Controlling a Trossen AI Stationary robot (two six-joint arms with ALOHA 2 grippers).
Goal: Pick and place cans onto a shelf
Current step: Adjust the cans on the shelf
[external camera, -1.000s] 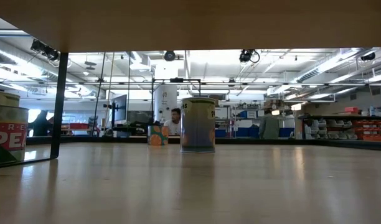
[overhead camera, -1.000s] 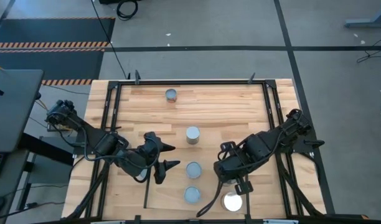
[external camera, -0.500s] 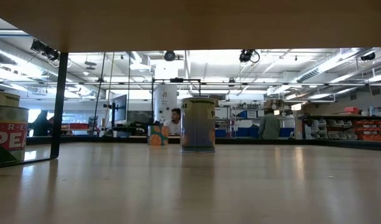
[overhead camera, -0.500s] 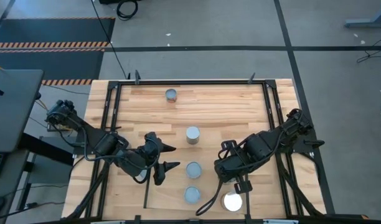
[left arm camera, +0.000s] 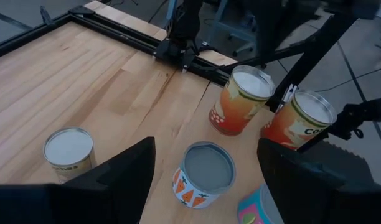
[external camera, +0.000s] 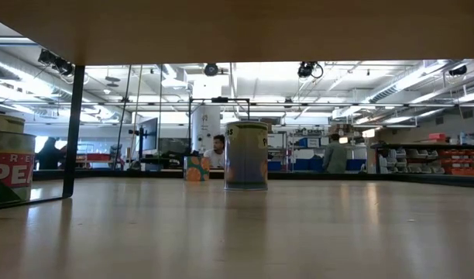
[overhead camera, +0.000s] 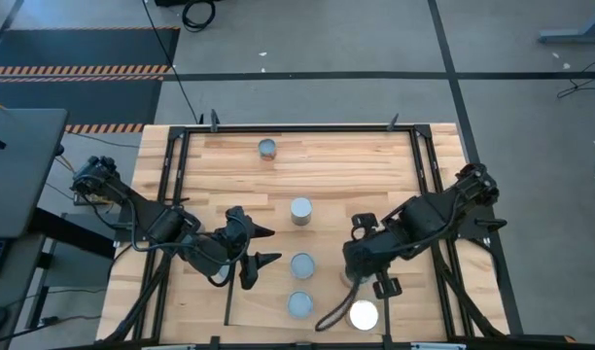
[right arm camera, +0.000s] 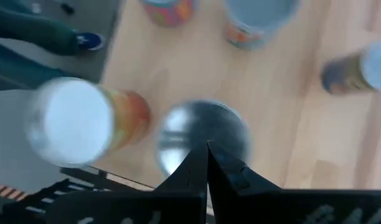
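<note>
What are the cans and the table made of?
The cans look like metal: dull grey or shiny white round tops with a raised rim, and what seem to be glossy printed paper labels around the sides. The table looks like pale wood, made of planks with visible grain and seams, smooth and slightly glossy. Its black edge bars are probably metal.

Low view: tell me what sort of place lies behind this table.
Probably a large lab or workshop hall. Beyond the wooden tabletop are long ceiling strip lights, stocked shelving racks at the right, and people among benches. The high view adds hazard-striped floor tape.
</note>
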